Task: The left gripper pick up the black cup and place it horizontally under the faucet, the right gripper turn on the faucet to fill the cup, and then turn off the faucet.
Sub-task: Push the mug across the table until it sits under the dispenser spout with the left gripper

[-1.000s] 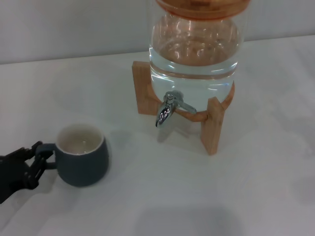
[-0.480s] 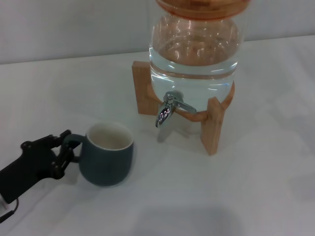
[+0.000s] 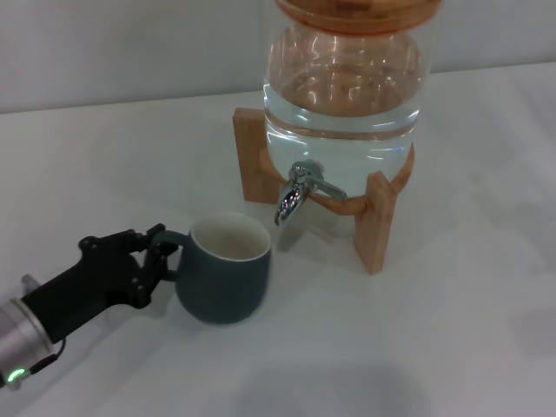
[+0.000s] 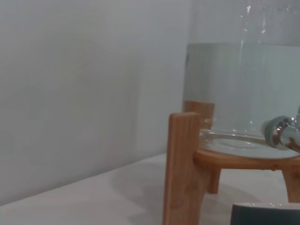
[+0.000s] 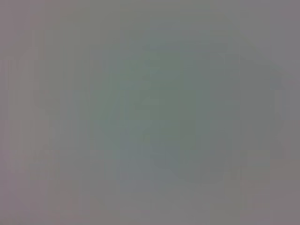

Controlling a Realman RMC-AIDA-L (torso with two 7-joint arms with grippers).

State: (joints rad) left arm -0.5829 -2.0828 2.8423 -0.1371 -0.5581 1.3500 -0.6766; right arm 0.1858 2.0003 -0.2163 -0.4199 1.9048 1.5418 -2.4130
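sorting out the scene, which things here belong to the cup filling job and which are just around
In the job:
left gripper, shut on the handle
slate-grey cup
faucet
glass jar of water

Just around:
wooden stand
white table

Small dark slate-grey mug with cream inside (image 3: pixel 224 271): was carried upright across the white tabletop toward the shiny chrome tap (image 3: pixel 300 193), ending just short of its spout.
Black two-fingered left gripper (image 3: pixel 159 254): stayed clamped on the mug's loop handle and travelled with it; more of its silver-grey arm came into view.
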